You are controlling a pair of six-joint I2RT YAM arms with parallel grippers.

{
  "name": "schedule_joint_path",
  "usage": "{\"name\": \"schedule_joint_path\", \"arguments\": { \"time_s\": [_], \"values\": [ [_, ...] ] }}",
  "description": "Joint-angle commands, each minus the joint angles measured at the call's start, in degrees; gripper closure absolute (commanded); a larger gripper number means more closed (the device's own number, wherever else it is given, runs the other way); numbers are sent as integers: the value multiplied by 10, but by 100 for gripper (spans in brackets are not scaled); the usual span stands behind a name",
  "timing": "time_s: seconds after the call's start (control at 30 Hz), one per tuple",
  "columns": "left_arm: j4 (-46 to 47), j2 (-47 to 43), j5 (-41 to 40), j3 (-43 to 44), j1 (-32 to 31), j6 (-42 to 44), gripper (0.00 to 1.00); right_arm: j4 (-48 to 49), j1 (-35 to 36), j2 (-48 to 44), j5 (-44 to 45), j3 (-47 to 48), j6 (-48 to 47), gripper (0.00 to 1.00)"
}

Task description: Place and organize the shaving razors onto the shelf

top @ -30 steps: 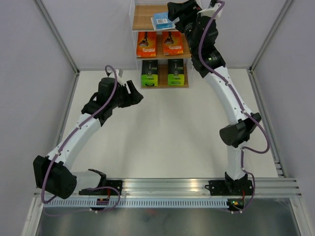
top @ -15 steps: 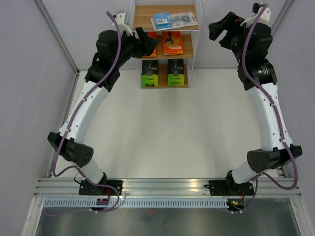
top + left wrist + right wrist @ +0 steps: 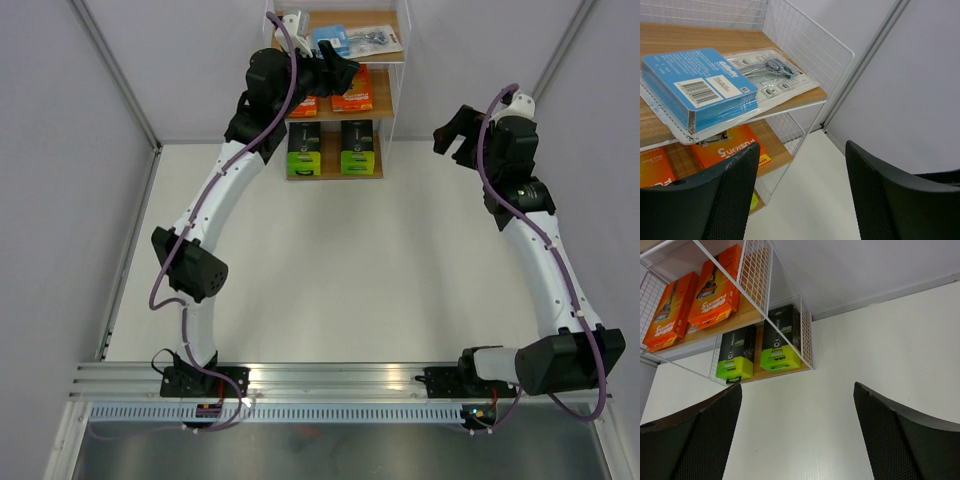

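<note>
Left claw (image 3: 802, 147): spread and empty; it hovers at the top tier, just in front of the blue pack (image 3: 697, 87).
Right claw (image 3: 797, 387): spread wide with nothing between the jaws; it sits off to the right of the shelf (image 3: 290, 25), well apart from it.
Shelf: three wooden boards in a white wire frame with mesh sides.
Blue pack: lies flat but askew on the top tier, with its near corner overhanging the front edge. Its clear blister end, razor visible, points toward the mesh side.
Orange packs (image 3: 715, 285): two, side by side on the middle tier.
Green packs (image 3: 733, 357): two, side by side on the bottom tier.
Handling (our judgement): the blue pack looks light. We reckon the boxed blue part is fairly stiff and the flat clear flange bendy. The slick film should let it slide readily on the board.
Fragility (our judgement): we think the thin blister would dent under a hard squeeze.
Hold (our judgement): we would pinch the boxed blue part across its thick edges near the overhanging corner, never the blister.
Risk (our judgement): we think a careless nudge could tip it off the front edge.
</note>
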Motion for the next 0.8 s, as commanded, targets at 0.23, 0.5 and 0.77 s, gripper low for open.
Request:
{"name": "schedule_joint_path", "arguments": {
  "time_s": [0.23, 0.5, 0.77],
  "values": [
    [72, 47, -19, 52, -3, 1, 25, 71, -4, -30, -51, -51, 8, 2],
    [128, 109, -58, 95, -2, 48, 16, 82, -4, -24, -60, -74, 25, 3],
    [148, 142, -77, 123, 6, 53, 14, 79, -4, -18, -58, -75, 31, 3]
  ]
}}
